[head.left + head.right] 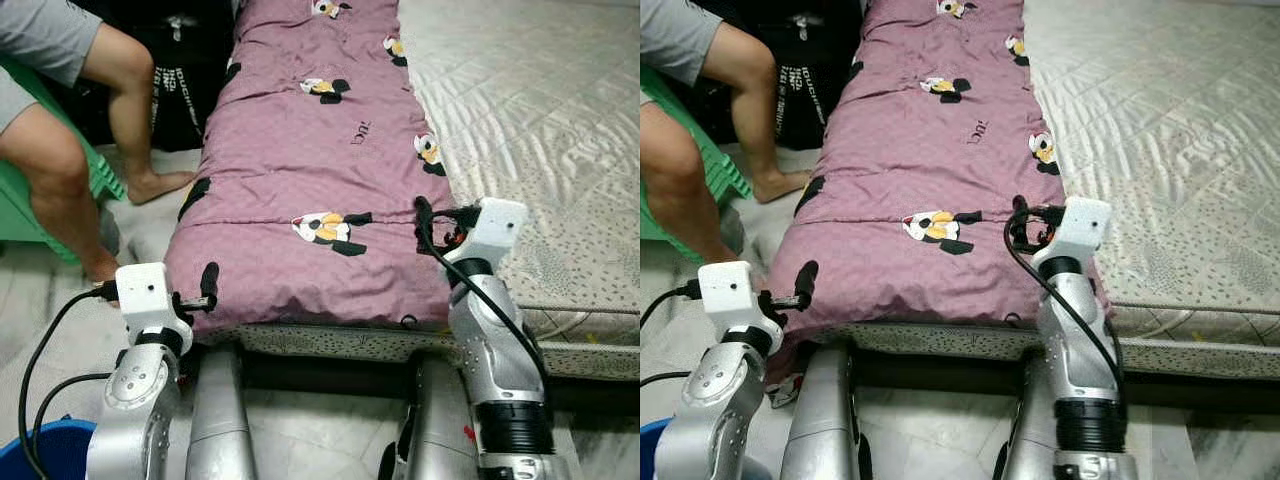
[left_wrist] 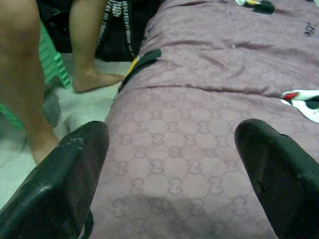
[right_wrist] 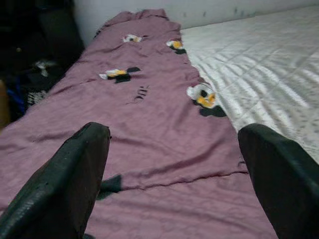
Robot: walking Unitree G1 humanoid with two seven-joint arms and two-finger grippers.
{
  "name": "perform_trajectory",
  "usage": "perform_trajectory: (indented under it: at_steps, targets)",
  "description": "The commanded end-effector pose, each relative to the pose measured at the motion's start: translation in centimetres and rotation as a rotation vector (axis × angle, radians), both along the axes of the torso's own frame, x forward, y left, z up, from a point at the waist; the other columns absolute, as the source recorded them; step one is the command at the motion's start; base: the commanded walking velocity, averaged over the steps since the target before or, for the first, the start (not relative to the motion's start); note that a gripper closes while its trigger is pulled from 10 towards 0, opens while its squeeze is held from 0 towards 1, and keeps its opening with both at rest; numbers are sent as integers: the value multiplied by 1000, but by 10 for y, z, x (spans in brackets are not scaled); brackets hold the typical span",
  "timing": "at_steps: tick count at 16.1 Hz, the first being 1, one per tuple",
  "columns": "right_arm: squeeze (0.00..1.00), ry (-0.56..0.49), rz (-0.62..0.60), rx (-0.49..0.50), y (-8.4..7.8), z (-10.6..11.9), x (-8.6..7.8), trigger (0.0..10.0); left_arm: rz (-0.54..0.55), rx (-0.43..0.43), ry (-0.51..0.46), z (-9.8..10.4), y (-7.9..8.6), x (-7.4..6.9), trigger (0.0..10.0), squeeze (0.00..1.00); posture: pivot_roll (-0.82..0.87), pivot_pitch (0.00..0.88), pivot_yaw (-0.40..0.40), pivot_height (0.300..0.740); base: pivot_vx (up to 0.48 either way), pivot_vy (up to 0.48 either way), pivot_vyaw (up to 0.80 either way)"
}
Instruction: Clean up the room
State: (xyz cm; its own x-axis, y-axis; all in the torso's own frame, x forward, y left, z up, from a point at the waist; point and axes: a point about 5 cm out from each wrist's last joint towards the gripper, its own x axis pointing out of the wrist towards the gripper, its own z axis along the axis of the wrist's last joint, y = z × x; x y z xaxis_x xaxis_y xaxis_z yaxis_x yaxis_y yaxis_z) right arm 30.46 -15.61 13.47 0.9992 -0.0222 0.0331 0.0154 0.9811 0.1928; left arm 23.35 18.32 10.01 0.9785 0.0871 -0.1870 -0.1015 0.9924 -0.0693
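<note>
Pale quilted mattress [image 1: 540,110] carries a purple blanket [image 1: 310,150] folded lengthwise along its left edge. Left gripper [image 2: 169,169] and right gripper [image 3: 174,174] hover, fingers spread, over its near end. A person's legs [image 1: 90,160] stand at left.

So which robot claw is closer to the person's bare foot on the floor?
The left. The left claw is at the purple blanket's near corner, on the side of the bed where the foot stands. The right claw is across the blanket by the mattress.
</note>
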Motion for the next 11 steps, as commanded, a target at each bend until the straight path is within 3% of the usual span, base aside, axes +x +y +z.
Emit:
perform_trajectory:
  at_steps: [1,2,7,11]
  targets:
    - [67,-32,36,13,7,8,3,10000,6,-1,-12,-1,1,3,10000,0,-12,0,22,536,0,0,0]
    - [0,-32,36,15,6,9,4,10000,4,-3,-11,-2,1,3,10000,0,-14,0,24,541,0,0,0]
    - [0,-53,25,13,-2,22,16,10000,-30,-19,-22,-4,-9,11,10000,0,-39,0,30,616,0,0,0]
    - [0,-41,32,11,-2,19,15,10000,-39,-8,-8,-6,-9,11,10000,0,-38,0,28,661,0,0,0]
